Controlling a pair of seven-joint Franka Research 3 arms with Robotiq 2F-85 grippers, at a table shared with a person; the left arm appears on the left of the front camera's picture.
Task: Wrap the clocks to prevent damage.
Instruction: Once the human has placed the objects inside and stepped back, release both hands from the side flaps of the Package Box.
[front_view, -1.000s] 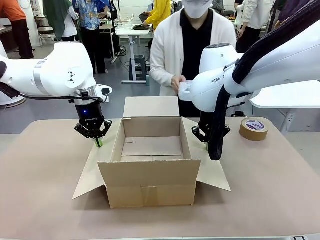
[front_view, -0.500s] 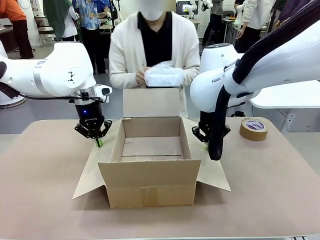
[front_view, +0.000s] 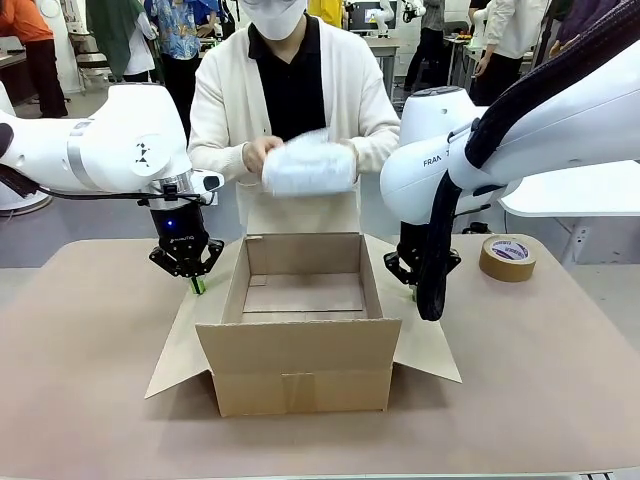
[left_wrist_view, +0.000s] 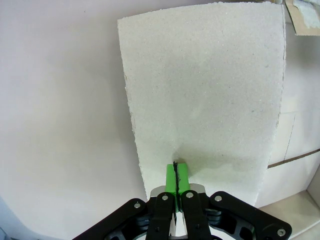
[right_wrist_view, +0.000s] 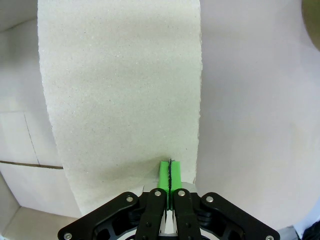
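both grippers are clenched on nothing: the left gripper (left_wrist_view: 176, 172) has its tips on the 9 o'clock flap (left_wrist_view: 200, 100) of the box (front_view: 300, 355), the right gripper (right_wrist_view: 170, 170) on the 3 o'clock flap (right_wrist_view: 120, 90). the wrapped bundle (front_view: 308, 165) - likely a clock - is in the person's hands at 12 o'clock, above the box. pin both flaps flat and steady so it drops in clean

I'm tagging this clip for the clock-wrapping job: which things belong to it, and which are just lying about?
Job: open cardboard box; white wrapped bundle the person holds above it; left gripper, right gripper, both shut, flanking the box.
Lying about: roll of brown packing tape.
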